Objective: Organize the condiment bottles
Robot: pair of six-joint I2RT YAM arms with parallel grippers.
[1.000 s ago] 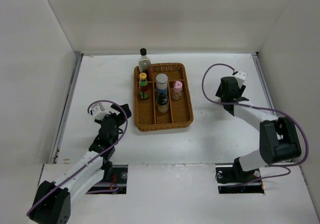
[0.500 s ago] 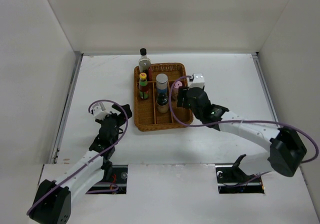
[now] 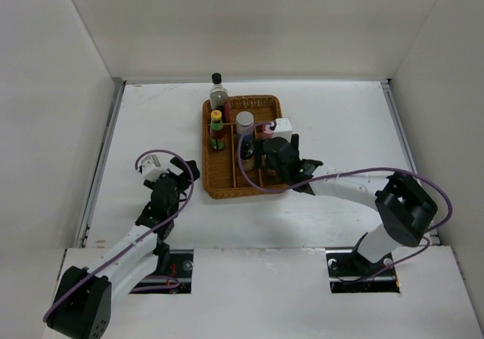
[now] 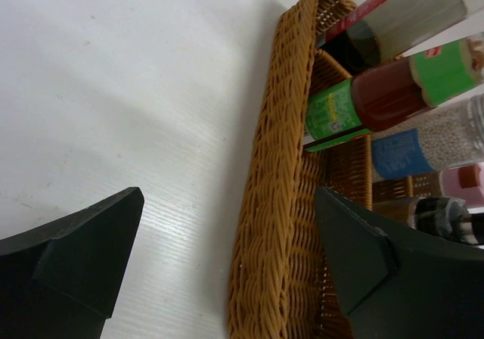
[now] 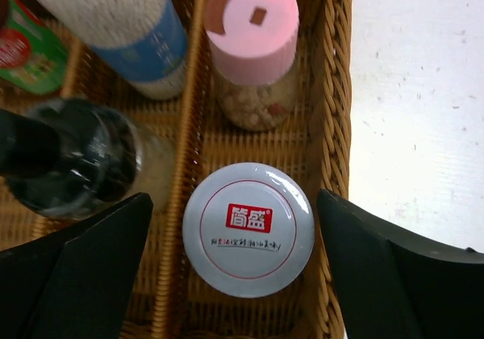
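The bottles stand in the wicker tray [image 3: 227, 186]. The black-capped bottle [image 3: 218, 91] is at its far left corner, with the yellow-capped green-label bottle [image 3: 217, 132] and the pale-lidded blue-label bottle [image 3: 244, 124] nearby. My right gripper [image 3: 271, 157] hovers over the right compartment, open. In the right wrist view its gripper [image 5: 234, 199] straddles the lavender-lidded jar [image 5: 248, 230] without touching it. Beyond are the pink-lidded jar [image 5: 253, 51] and the dark stubby bottle [image 5: 76, 157]. My left gripper [image 3: 178, 175] is open, and in its wrist view the gripper [image 4: 228, 195] frames the tray's wall [image 4: 280, 203].
White walls close the table on three sides. The tray's right rim [image 5: 333, 112] runs close beside my right finger. Bare white tabletop [image 3: 348, 127] lies right of the tray and more [image 3: 151, 119] to its left.
My right arm swung from the table's right side leftward over the tray's right compartment. The lavender-lidded jar now stands there, where none showed before. The left arm has barely moved.
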